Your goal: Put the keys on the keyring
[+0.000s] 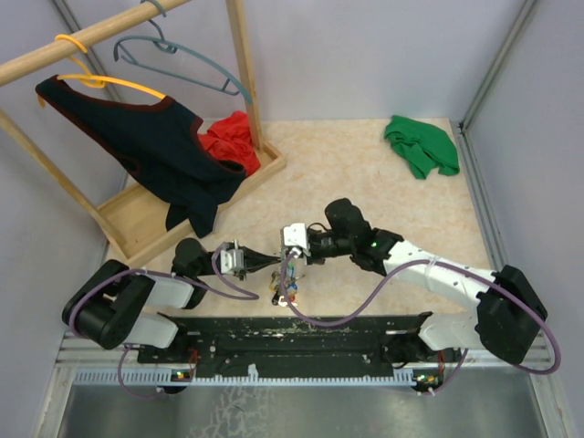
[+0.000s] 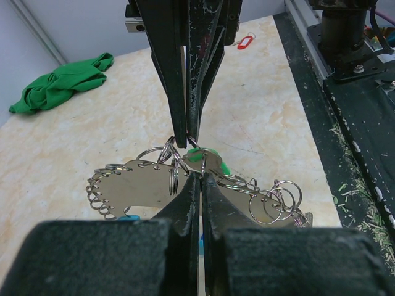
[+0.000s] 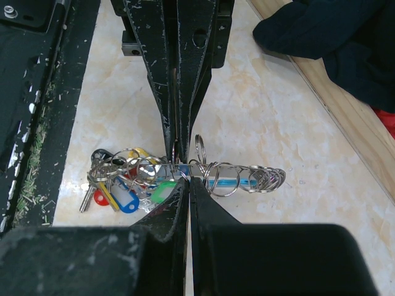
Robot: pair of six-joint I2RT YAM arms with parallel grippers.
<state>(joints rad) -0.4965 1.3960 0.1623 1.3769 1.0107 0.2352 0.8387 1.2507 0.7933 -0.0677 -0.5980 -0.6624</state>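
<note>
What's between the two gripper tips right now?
Only the keyring; the left gripper and right gripper both pinch it. Both wrist views show it.

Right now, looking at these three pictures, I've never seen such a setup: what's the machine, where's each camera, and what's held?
Two robot arms sit at a table's near edge. One picture looks down from above; the others come from a camera on each wrist. The left gripper and right gripper meet tip to tip, both pinched shut on the keyring, a bunch of metal rings and coloured tags. A green cloth lies on the table; a wooden clothes rack stands far left.
</note>
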